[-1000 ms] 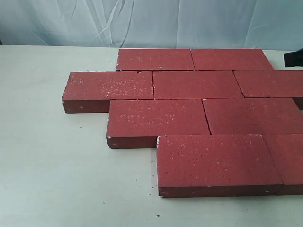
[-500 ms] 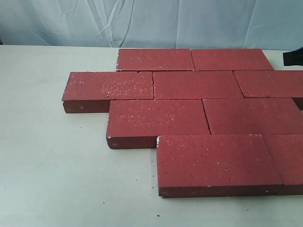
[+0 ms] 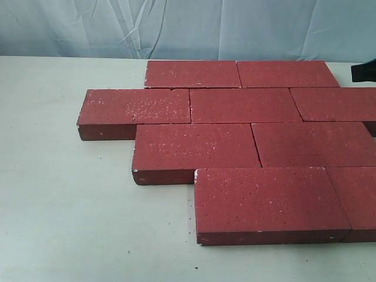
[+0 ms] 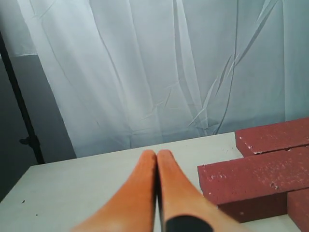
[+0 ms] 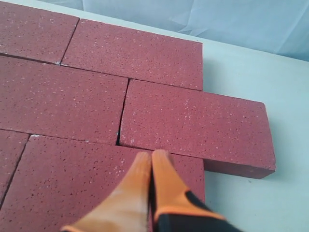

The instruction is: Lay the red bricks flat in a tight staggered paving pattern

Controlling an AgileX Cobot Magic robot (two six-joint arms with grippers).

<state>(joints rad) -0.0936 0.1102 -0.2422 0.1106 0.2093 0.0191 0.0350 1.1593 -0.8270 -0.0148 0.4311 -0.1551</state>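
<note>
Several red bricks [image 3: 247,106] lie flat on the white table in staggered rows, edges close together. The front-row brick [image 3: 267,202] sits nearest the camera. My left gripper [image 4: 157,155] is shut with nothing in it, held over bare table beside a brick end [image 4: 256,176]. My right gripper [image 5: 151,155] is shut and empty, hovering above the bricks [image 5: 193,121] near a joint between two rows. In the exterior view only a dark bit of the right arm [image 3: 364,71] shows at the right edge.
The white table [image 3: 64,200] stretches left and in front of the bricks. A pale blue cloth backdrop [image 3: 176,29] hangs behind. A dark stand pole [image 4: 21,116] rises beyond the table edge in the left wrist view.
</note>
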